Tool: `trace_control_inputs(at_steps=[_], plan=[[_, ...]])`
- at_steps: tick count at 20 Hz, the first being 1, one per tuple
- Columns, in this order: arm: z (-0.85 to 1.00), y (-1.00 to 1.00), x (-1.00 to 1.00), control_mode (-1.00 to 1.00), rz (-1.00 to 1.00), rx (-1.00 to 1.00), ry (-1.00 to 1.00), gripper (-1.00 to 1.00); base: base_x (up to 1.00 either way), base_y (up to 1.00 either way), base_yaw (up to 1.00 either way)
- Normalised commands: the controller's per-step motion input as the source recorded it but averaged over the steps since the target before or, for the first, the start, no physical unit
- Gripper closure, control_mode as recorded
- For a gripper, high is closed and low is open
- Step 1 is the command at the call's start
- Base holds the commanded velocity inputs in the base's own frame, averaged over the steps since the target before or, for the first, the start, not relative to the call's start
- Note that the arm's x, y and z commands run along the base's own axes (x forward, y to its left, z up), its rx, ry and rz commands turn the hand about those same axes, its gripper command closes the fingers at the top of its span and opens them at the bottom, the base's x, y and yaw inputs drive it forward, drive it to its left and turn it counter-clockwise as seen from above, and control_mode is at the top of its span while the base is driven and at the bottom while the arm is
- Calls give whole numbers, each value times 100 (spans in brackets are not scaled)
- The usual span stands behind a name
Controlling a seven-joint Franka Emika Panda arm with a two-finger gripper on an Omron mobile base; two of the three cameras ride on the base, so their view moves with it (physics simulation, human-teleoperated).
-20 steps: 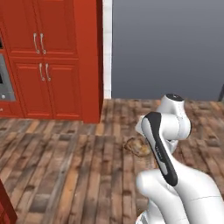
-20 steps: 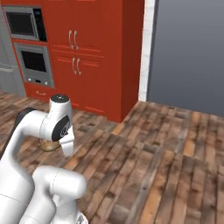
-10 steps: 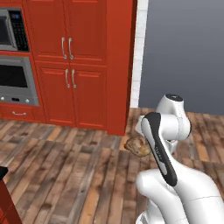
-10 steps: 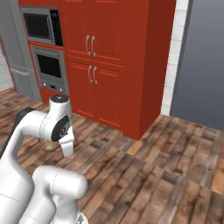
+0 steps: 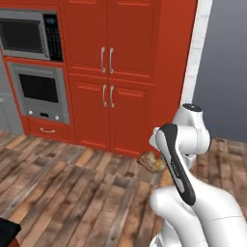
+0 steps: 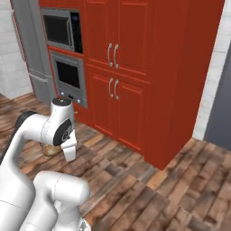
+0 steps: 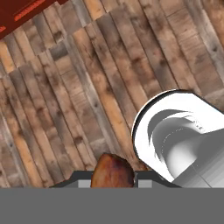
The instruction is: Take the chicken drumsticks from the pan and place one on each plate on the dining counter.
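Jaws clamped on a chicken drumstick (image 7: 112,170), held between the finger tips of the gripper (image 7: 113,176) at the bottom of the hand view, above the wood floor (image 7: 78,87). Left base view: microwave (image 5: 30,34) over oven (image 5: 39,91), then red cabinets (image 5: 108,72), then drumstick beside the white arm (image 5: 181,159). Right base view: drumstick (image 6: 51,149) peeks out behind the arm.

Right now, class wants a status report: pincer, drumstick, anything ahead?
Pincer shut on chicken drumstick, carried over wood floor. Red cabinets and wall oven ahead.
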Motion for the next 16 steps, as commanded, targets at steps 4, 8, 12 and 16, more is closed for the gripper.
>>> trace_control_inputs(at_steps=[4,8,12,16], plan=[[0,0,0,100,0,0,0,100,100,19,36],[0,0,0,100,0,0,0,100,100,19,41],[0,0,0,100,0,0,0,100,100,18,40],[0,0,0,100,0,0,0,100,100,17,43]])
